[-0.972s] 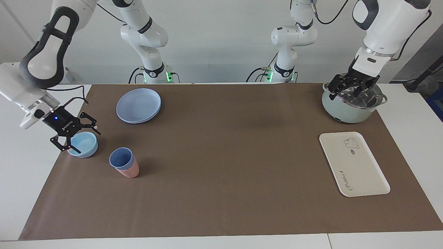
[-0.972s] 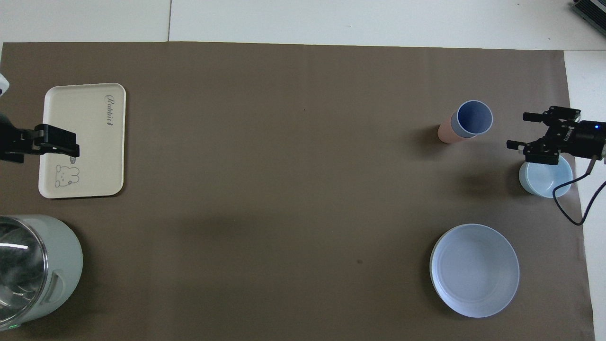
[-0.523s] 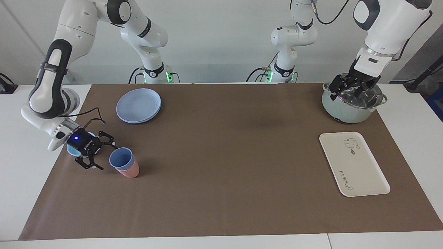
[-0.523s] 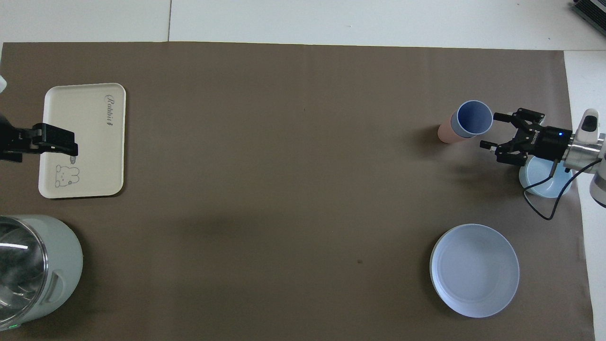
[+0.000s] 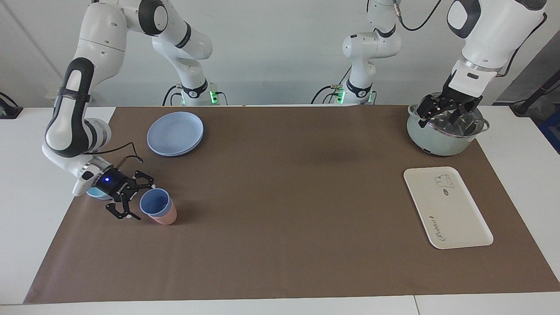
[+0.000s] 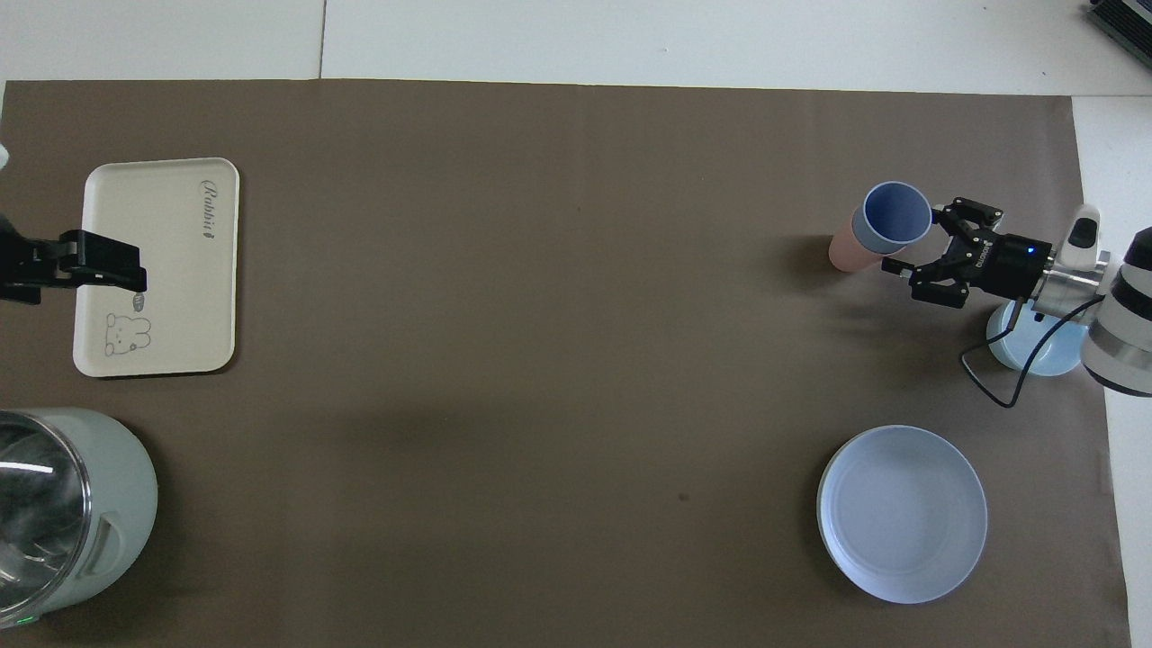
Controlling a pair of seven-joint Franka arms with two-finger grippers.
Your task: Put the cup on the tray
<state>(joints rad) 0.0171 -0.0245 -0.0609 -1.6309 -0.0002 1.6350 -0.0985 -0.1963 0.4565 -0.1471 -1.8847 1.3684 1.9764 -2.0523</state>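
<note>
Cup [image 5: 155, 204], periwinkle blue, stands nested in a pink cup [image 5: 165, 217] at the right arm's end of the table [image 5: 280, 245], upright or nearly so, well apart from the tray [image 5: 446, 206] at the left arm's end. The right hand [image 5: 137, 199] sits low beside the stacked cups, its fingers spread apart, not yet around the blue rim and not closed on it. Whether a finger touches the rim cannot be told. Just beside the hand, partly hidden under the wrist, is a light-blue bowl [image 6: 1035, 351]; a round blue plate [image 5: 175, 133] lies nearer to the robots.

The step in hand looks like the approach to the grasp. The next move probably calls for closing on the blue cup alone and lifting it out of the pink one, which may cling and rise with it.

The left hand [image 5: 446, 113] waits over the tray, beside a pale green pot [image 5: 431, 140], fingers apart, holding nothing.

On the tray, cursive lettering reads roughly "Rabbit", beside a small cartoon rabbit. The right hand carries small white lettering, unreadable.
</note>
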